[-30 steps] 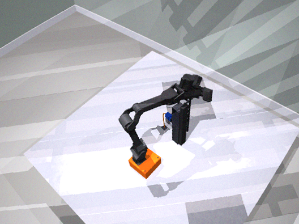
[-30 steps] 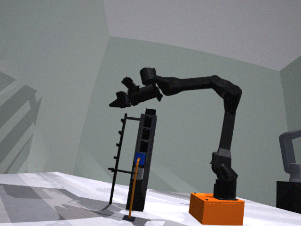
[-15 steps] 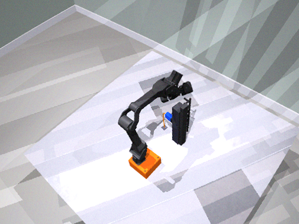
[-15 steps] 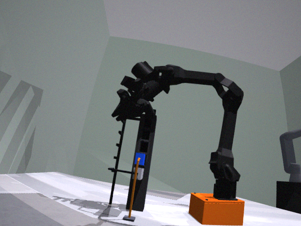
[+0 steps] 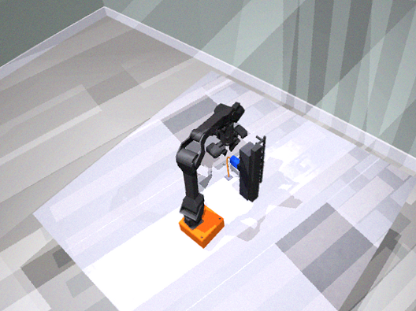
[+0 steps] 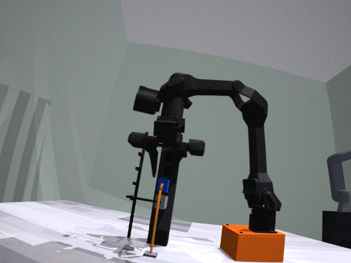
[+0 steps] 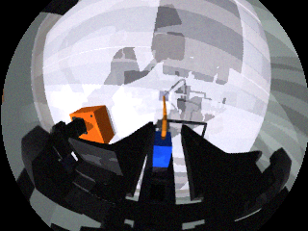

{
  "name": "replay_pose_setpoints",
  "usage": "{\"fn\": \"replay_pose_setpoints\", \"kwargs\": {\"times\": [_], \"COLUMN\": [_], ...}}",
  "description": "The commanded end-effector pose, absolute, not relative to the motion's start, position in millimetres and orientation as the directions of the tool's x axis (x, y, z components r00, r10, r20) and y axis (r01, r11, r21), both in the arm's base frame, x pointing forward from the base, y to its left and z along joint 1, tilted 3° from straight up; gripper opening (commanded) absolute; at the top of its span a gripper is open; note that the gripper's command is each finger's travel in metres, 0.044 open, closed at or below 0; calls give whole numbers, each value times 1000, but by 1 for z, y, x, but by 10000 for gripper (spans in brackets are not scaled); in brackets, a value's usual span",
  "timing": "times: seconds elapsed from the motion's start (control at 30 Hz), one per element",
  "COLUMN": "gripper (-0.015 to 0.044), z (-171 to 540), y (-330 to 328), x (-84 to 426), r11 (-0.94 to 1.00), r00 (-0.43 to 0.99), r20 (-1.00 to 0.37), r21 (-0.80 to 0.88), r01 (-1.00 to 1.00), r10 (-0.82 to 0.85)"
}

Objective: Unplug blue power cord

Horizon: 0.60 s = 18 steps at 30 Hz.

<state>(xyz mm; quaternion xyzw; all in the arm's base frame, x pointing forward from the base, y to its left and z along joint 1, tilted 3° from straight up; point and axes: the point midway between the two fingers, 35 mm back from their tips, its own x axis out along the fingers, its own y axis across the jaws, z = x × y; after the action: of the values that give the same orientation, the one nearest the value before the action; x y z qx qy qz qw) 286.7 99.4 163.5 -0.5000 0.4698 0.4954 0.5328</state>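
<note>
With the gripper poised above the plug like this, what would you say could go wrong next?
1. The fingers hang in front of the upright power strip; descending could knock it over.
2. The blue plug sits just below, still seated; the half-open gripper may miss it.
3. The orange cord could snag.

1. The gripper (image 6: pixel 163 166) points down beside the upright power strip (image 6: pixel 167 198), fingers part-open on its plug side.
2. The blue plug (image 6: pixel 163 184) sits below, between them.
3. A thin black rack (image 6: pixel 136 187) crowds one side.
</note>
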Motion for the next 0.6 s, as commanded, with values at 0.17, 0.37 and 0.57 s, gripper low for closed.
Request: {"fn": "replay_pose_setpoints", "kwargs": {"times": [0.17, 0.37, 0.57], "gripper": [160, 160, 160], "z": [166, 165, 165], "y": [97, 89, 79], "x": [285, 286, 286], "r11": [-21, -21, -21], "r00": [57, 57, 57], "r20": [-997, -997, -998], "r21": [-58, -58, -58], "r01": [-998, -998, -998], "r10": [44, 43, 42]}}
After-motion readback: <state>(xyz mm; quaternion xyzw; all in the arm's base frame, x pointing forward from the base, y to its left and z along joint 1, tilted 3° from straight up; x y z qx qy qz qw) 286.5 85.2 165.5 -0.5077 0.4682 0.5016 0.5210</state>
